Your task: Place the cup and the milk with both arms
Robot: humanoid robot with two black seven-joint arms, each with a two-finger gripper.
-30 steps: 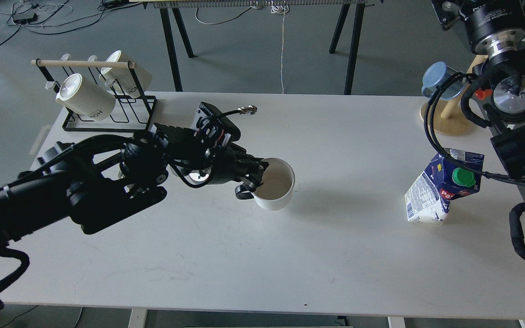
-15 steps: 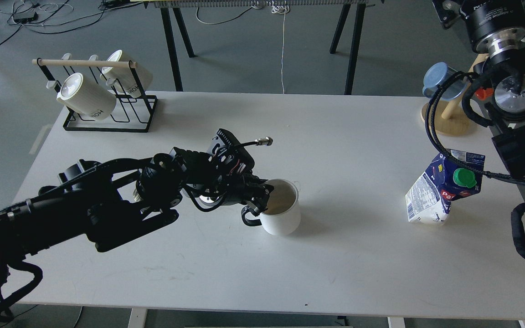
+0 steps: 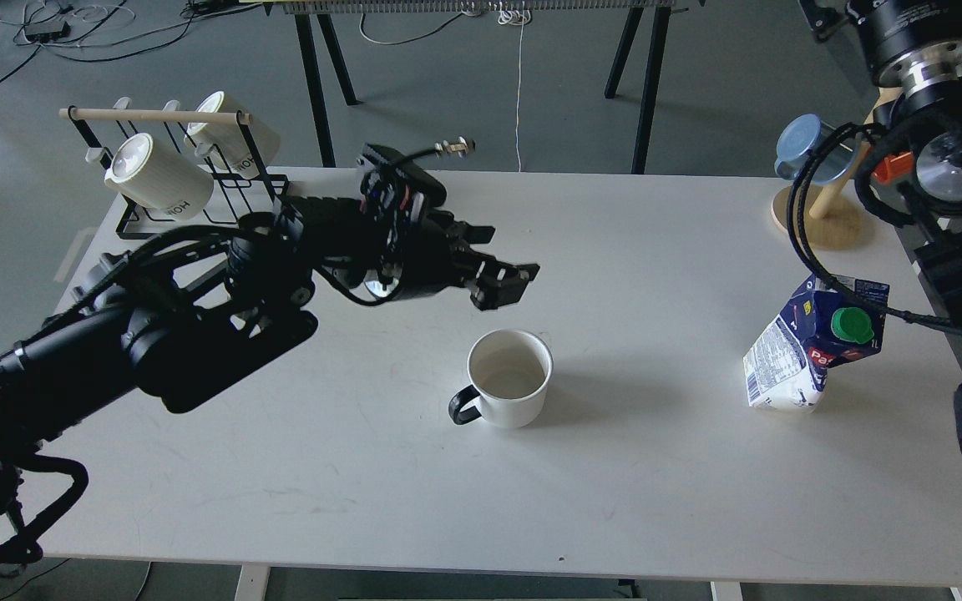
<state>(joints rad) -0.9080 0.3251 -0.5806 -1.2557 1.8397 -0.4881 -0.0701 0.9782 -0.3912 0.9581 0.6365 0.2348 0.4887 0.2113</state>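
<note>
Cup (image 3: 509, 377) upright on white bench (image 3: 364, 467), roughly mid-bench, black handle pointing toward near-left, inside looks empty. Nothing touching it.

L hand (image 3: 508, 282) hovers above and just behind cup, clear of rim. Fingers (image 3: 523, 271) spread apart, holding nothing. L arm comes in from lower left, wrist w/ cable plug sticking up.

Milk carton (image 3: 811, 342) stands on bench's right side, well apart from cup. Blue/white, green cap, top part crumpled and leaning. Untouched by either arm.

R arm at far right edge; only thick joints and cabling in view. R hand not visible, so can't tell its state.

Back-left corner of bench: black wire rack (image 3: 197, 204) w/ wooden rod, two cream mugs (image 3: 159, 177) hung tilted on it. Back-right: round wooden stand (image 3: 823, 221) w/ light-blue mug (image 3: 807, 150) on its peg, partly behind R arm cables.
</note>
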